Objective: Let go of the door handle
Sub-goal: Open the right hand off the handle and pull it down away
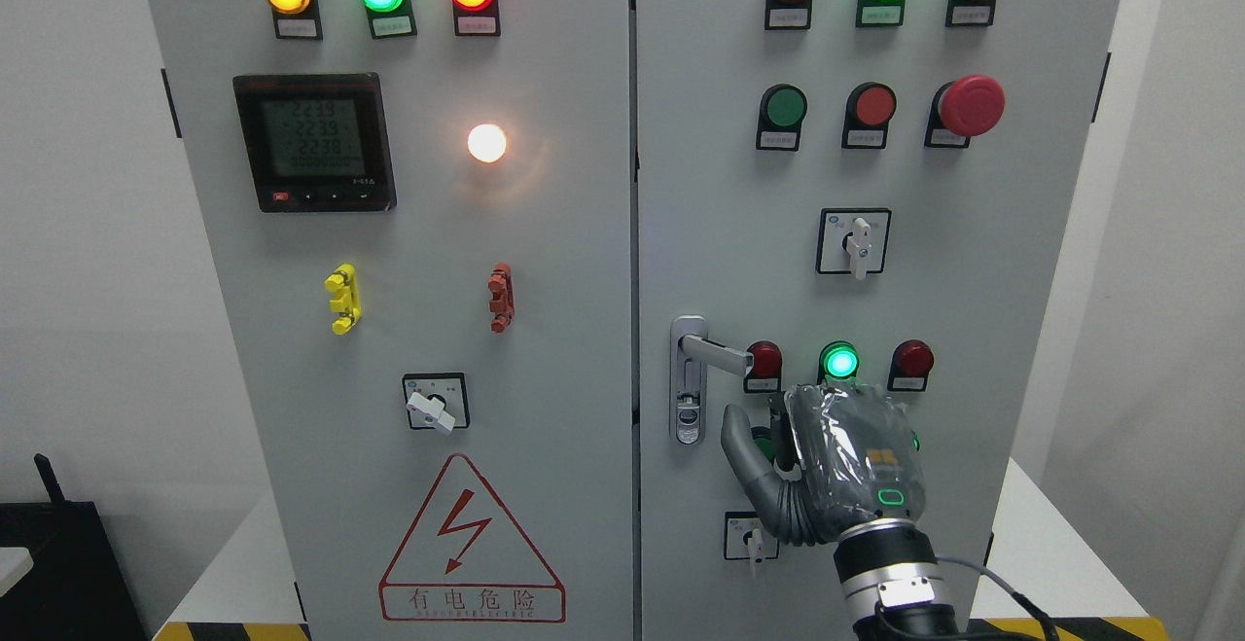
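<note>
Door handle (715,353) sat on the cabinet's right door (1021,330) near its left edge, lever sticking out to the right, untouched. Right hand (836,461) hung just below and right of that lever, clear of it, thumb spread, holding nothing. Release judged done; only pulling the arm away left.
</note>
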